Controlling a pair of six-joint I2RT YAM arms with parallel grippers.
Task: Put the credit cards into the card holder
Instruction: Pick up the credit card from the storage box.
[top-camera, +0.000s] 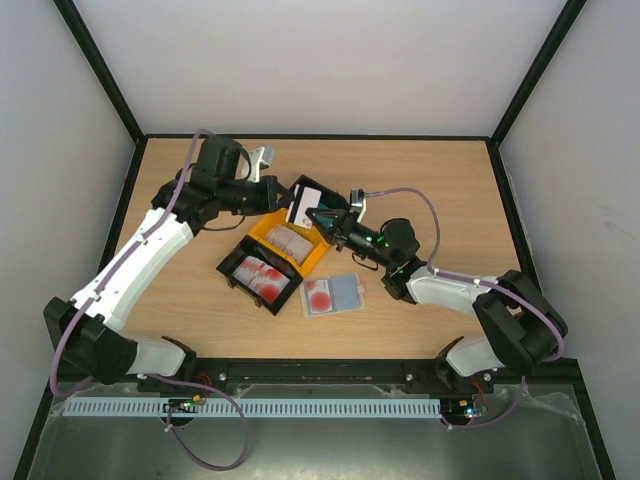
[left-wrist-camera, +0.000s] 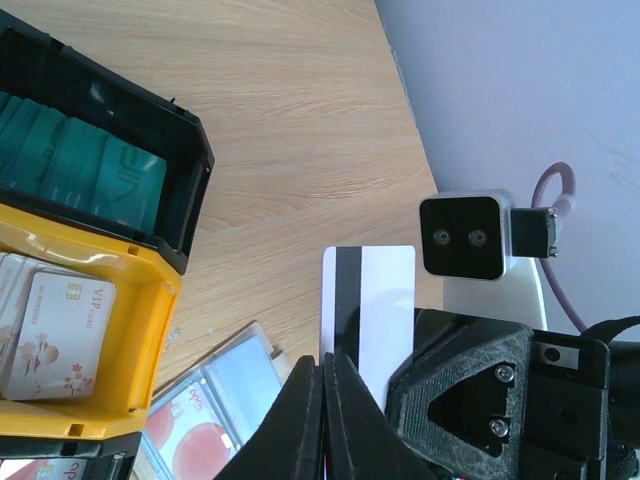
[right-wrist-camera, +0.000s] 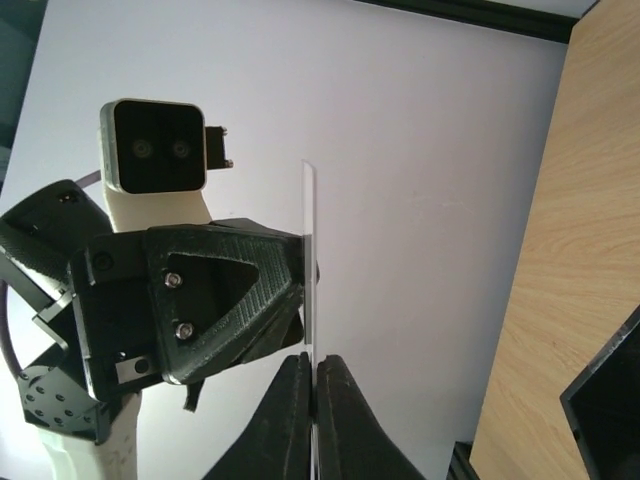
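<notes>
From the top external view, a striped card (top-camera: 303, 201), white with a dark band, is seen raised above the joined trays (top-camera: 236, 268), between the left hand (top-camera: 283, 196) and the right hand (top-camera: 318, 214). The card holder (top-camera: 346, 292) lies open on the wooden surface (top-camera: 440, 200), just beside the trays, and a red-blotched card (top-camera: 319, 294) is seen in its left half. More red-blotched cards (top-camera: 262, 278) are held in the near black tray.

From the left wrist, the left hand's fingers (left-wrist-camera: 305, 420) are seen closed together, with nothing visible between them, and the striped card is faced flat-on just beyond their tips. Teal cards (left-wrist-camera: 90, 165) are seen in a black tray, white cards (left-wrist-camera: 65, 325) in the yellow one.

From the right wrist, the striped card is seen edge-on, pinched at its lower end between the right hand's closed fingers (right-wrist-camera: 290, 420). The tip of the left hand appears to meet the card's face; firm contact cannot be told
</notes>
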